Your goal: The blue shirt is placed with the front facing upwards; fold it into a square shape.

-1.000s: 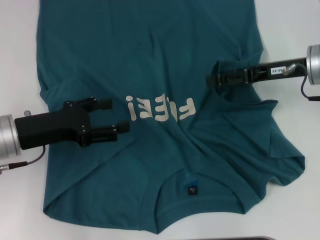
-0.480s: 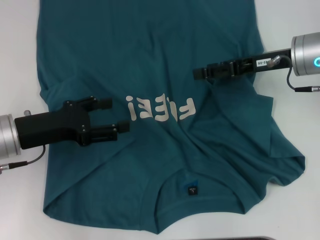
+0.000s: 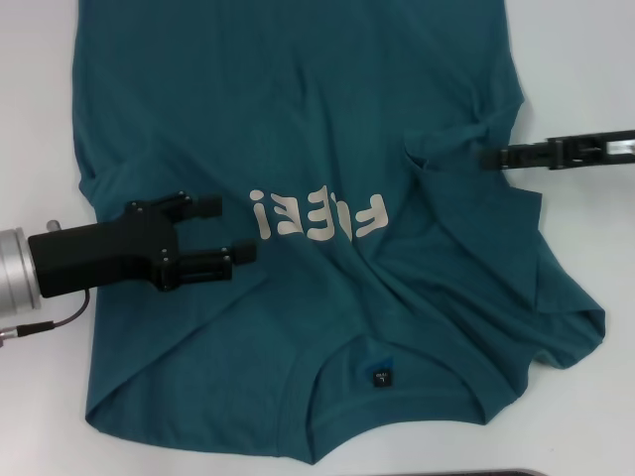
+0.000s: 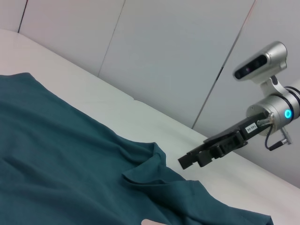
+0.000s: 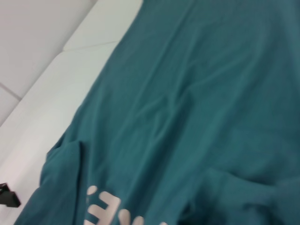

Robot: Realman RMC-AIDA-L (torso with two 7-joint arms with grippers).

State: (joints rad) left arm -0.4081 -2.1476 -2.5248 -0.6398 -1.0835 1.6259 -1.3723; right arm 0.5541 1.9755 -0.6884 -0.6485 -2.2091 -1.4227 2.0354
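Note:
The blue shirt (image 3: 298, 119) lies spread on the white table (image 3: 30, 119), pale lettering (image 3: 317, 216) up and the collar with its black neck label (image 3: 380, 377) nearest me. My left gripper (image 3: 226, 231) hovers open over the chest, just left of the lettering, with nothing between its fingers. My right gripper (image 3: 486, 159) is at the shirt's right edge, open and holding nothing, also seen as the right gripper (image 4: 194, 161) in the left wrist view. A raised fold (image 3: 446, 147) stands just to its left. The right wrist view shows the shirt (image 5: 187, 93) and lettering (image 5: 108, 211).
The shirt's right sleeve and side (image 3: 496, 288) lie bunched and folded inward over the body. Bare white table (image 3: 575, 59) runs along both sides of the shirt. A grey wall (image 4: 164, 56) rises behind the table's far edge.
My right gripper moved left over the shirt, then drew back to the right edge, leaving a fold of fabric behind. The left gripper has stayed put.

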